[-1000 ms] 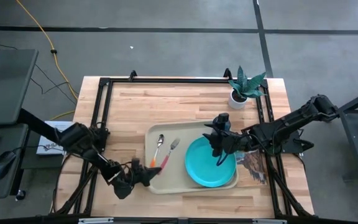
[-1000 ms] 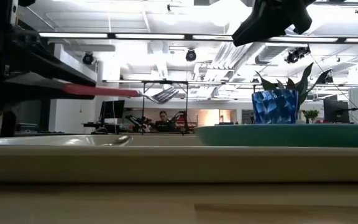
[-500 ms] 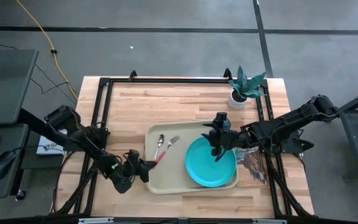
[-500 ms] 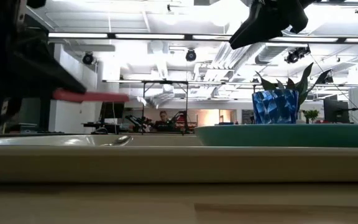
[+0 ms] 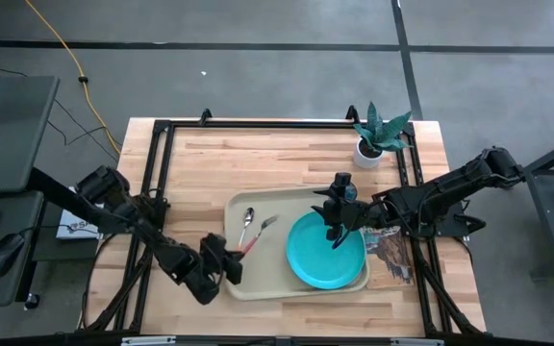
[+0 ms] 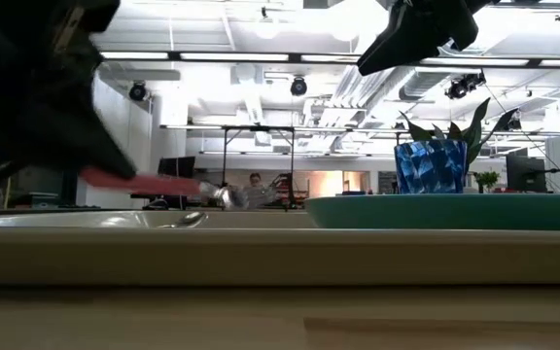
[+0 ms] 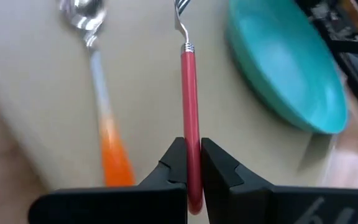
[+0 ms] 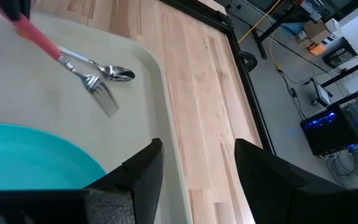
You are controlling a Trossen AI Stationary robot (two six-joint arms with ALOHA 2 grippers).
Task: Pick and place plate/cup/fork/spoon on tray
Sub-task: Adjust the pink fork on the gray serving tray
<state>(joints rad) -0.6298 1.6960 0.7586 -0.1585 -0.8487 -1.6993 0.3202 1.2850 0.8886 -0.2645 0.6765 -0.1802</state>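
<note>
**Fork almost down; three items placed, one in hand**

You have most of the job behind you. The tray [image 5: 301,285] carries the plate [image 5: 326,252] on the side toward the right arm, and the spoon [image 5: 245,225] lies on the tray floor, bowl pointing away from your left pincer. In the low view the cup [image 6: 430,165] shows just behind the plate's rim; the high view hides it under the right arm, so you cannot tell from here whether it stands on the tray or beside it.

Your left gripper [image 7: 192,165] is clamped tight on the fork [image 7: 190,121], pinching the red-pink handle near its tail end. The fork runs straight out ahead of the pincer, tines farthest from it, with the spoon's orange handle just beside the pincer on one side and the plate well apart on the other. In the low view the fork hangs tilted, tines lowest and close to the tray floor, handle end raised in the grip, so it looks not yet released.

Your right gripper [image 8: 194,165] hovers with its jaws spread wide and nothing between them, high over the plate's edge.

What is left, by my reading: lower the handle, let the fork go beside the spoon, and confirm the cup's spot.
</note>
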